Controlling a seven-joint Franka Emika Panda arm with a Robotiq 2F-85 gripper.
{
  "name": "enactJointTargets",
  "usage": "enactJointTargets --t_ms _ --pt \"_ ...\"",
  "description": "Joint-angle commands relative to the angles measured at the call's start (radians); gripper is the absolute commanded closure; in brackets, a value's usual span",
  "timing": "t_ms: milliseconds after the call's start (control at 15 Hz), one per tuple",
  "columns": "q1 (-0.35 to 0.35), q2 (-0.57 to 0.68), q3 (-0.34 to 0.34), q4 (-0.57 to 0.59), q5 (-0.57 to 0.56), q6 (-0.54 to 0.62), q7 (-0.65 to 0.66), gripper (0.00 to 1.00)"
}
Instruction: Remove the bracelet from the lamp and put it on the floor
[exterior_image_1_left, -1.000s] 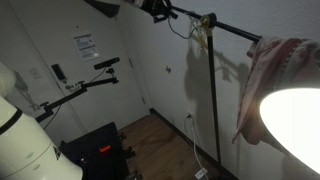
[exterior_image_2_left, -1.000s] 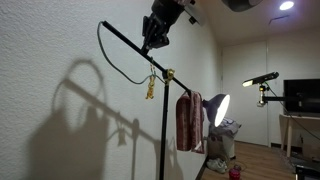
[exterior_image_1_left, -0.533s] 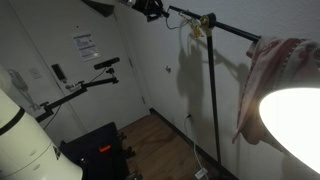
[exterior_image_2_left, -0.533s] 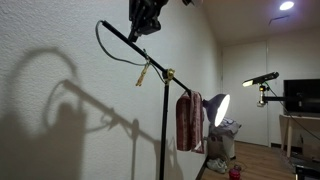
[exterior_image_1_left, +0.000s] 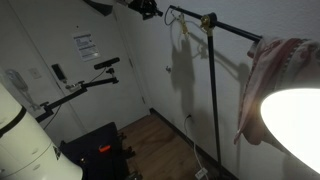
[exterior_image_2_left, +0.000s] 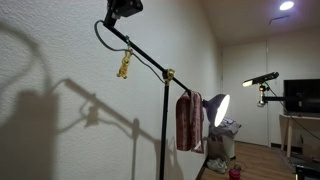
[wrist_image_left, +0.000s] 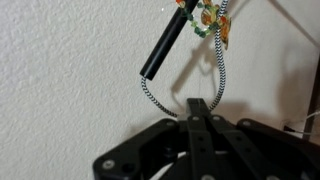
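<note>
The lamp has a thin black pole (exterior_image_2_left: 163, 130) and a slanted cross arm (exterior_image_2_left: 145, 58) with a brass joint (exterior_image_2_left: 168, 74). Its glowing white shade (exterior_image_1_left: 295, 125) fills the lower right of an exterior view. The bracelet (exterior_image_2_left: 125, 67) dangles as a small yellowish cluster near the arm's upper end. In the wrist view its beaded part (wrist_image_left: 210, 18) hangs beside the arm's tip (wrist_image_left: 163, 48), and a thin pale loop runs down to my fingertips. My gripper (exterior_image_2_left: 122, 8) (wrist_image_left: 198, 104) (exterior_image_1_left: 148, 8) is above the arm's end, shut on that loop. The wooden floor (exterior_image_1_left: 160, 140) lies far below.
A braided black-and-white cord (wrist_image_left: 150, 90) loops from the arm's tip past my fingertips. A pinkish-white cloth (exterior_image_2_left: 187, 120) hangs on the arm near the shade. The wall (exterior_image_2_left: 60, 120) is close behind. A black-armed stand (exterior_image_1_left: 75, 95) and dark equipment (exterior_image_1_left: 95, 150) stand lower left.
My gripper has moved up along the cross arm towards its upper end. The bracelet has slid with it, away from the brass joint to near the arm's tip.
</note>
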Motion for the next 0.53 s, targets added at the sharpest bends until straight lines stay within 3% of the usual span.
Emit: enactJointTargets --t_ms 0,467 --pt "0.018 0.032 0.002 0.056 -0.026 -0.007 -0.045 1.00" --pt "0.019 0.022 -0.002 0.035 -0.004 -0.002 -0.032 0.99"
